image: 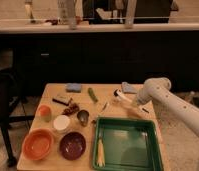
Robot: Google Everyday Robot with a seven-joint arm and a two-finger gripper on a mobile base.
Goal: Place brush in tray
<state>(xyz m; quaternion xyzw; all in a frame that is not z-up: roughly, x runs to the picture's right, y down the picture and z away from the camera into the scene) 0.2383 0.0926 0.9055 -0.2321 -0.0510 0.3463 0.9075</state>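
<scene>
The brush [124, 97] has a white handle and a dark head, and is held slanted just above the table's far right, just beyond the tray. Its dark head points left and its dark tip [144, 110] points right. My gripper [134, 101] comes in from the right on the white arm [160, 90] and holds the middle of the brush handle, hiding part of it. The green tray [104, 131] sits at the front right of the table, close in front of the brush.
A pale yellow stick [99, 151] lies in the tray's left side. To the left are an orange bowl [38, 144], a maroon bowl [73, 145], a white lid [61, 122], a metal cup [83, 116] and a small silvery utensil [104, 106]. Blue cloths [73, 87] lie at the back.
</scene>
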